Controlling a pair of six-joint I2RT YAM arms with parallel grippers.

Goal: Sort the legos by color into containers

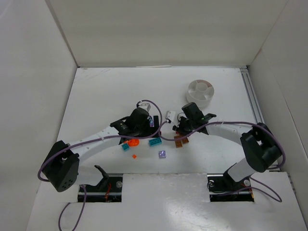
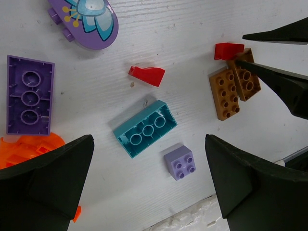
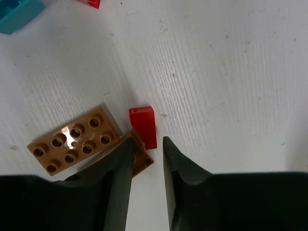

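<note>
R gripper (image 3: 147, 143): jaws part-open, we see nothing clamped.
Red lego (image 3: 143, 124): one end between jaw tips; brown lego (image 3: 72, 142) just beside.
L gripper (image 2: 147, 144): jaws wide, empty.

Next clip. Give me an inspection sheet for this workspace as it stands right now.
Surface: white table, faint scuffs.
Job's things: teal brick, small purple brick, purple plate, brown plates, red brick and others lie loose between the arms; white divided dish stands apart, no brick seen inside.
Clutter: nothing seen.
Grippers: left tool wide open above the teal brick; right tool jaws narrow, either side of the red brick's end, not clamped.
Cables: purple cables run along both arms.
Surroundings: white walls on three sides.
</note>
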